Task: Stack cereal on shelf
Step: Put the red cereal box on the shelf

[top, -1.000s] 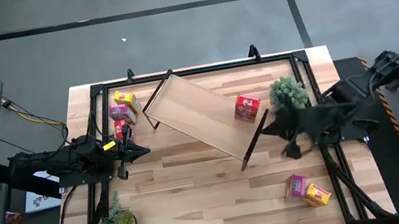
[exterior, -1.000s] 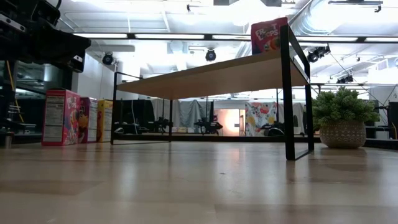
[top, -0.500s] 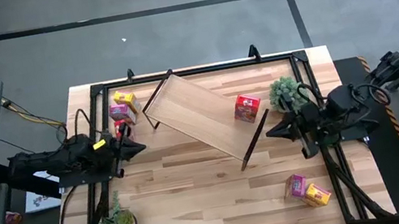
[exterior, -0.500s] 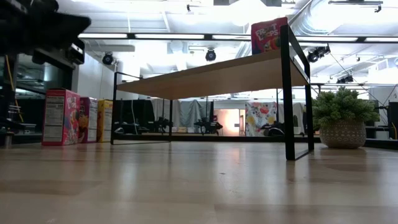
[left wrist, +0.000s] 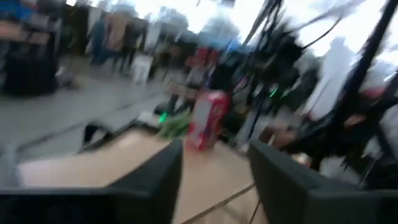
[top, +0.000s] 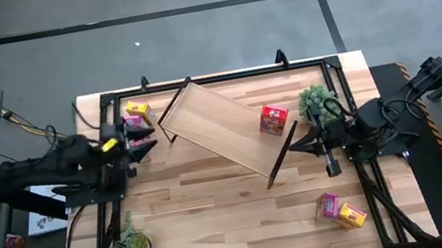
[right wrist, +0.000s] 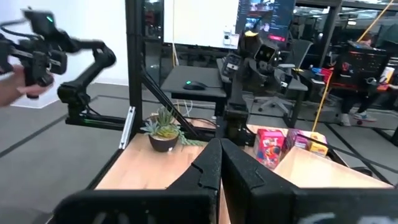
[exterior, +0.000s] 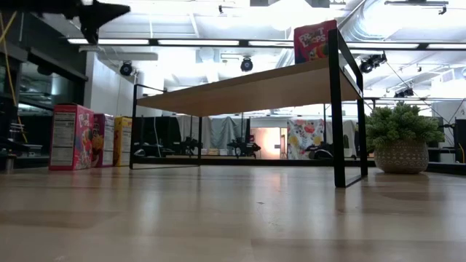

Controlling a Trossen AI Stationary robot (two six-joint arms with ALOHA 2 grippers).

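Shelf [top: 227,129] sits diagonally mid-desk [top: 238,221], one red cereal box [top: 273,119] standing on its right end. Three more boxes [top: 135,121] cluster off its left end; a pink and yellow pair [top: 339,209] lies near the front right. My left tool [top: 144,142], fingers apart and empty, hangs above the left cluster. My right tool [top: 292,149], fingers together, points at the shelf's right leg.

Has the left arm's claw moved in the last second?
Yes. In the high view the left gripper has swung from mid-table toward the far edge, now close beside the three cereal boxes by the shelf.
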